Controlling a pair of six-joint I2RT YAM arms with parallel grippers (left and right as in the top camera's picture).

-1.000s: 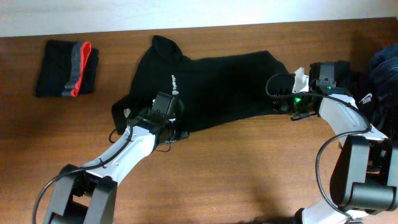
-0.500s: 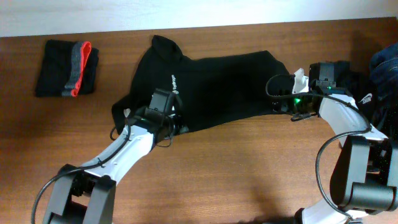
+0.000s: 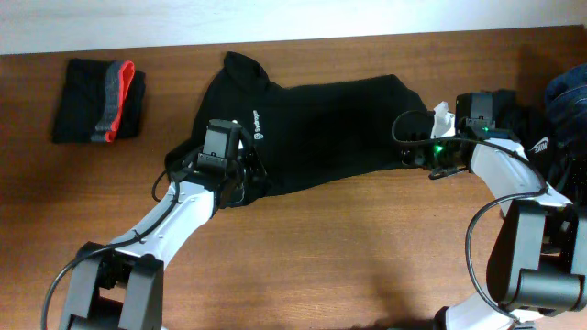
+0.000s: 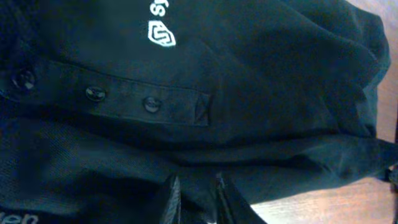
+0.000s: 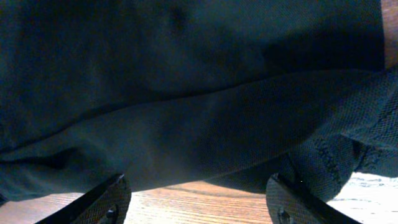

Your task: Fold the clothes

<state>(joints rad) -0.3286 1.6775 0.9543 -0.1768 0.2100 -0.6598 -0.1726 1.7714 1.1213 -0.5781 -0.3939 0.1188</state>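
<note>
Overhead, the black shirt lies spread on the far half of the bench. Its long axis runs left to right, and the end with the white logo is to the left. The left pincer is above the shirt's near left edge, just below the logo. The right pincer is at the shirt's right end. From here, neither pincer's state can be told. A folded pile, black with a grey and a red band, lies well apart at the far left. A blue garment is bunched at the right edge.

The left wrist view shows what the overhead hides. The left pincer has its fingers nearly together, held above a dark fold of the shirt at the bottom of the picture. Beyond them a button placket with three dark buttons crosses the cloth, with the logo above it.

In the right wrist view the right pincer stands wide apart, one finger in each lower corner, gripping nothing. The shirt's hem hangs across the space between them, and a strip of bench shows beneath it.
</note>
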